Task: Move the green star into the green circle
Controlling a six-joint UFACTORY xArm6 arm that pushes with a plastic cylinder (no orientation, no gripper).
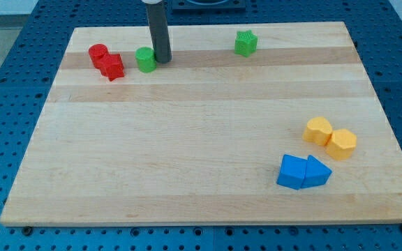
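My tip (164, 60) rests just right of the green circle (145, 59); I have no jaws, only a rod. The green star (245, 42) sits well apart, toward the surface's (187, 153) top. It looks light, rigid, likely to spin; push its right side squarely.

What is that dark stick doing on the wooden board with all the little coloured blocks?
It is a robot arm's rod, meant to push the green star into the green circle. My tip sits right beside the green circle, on its right. The star is still apart, further right along the board's top edge.
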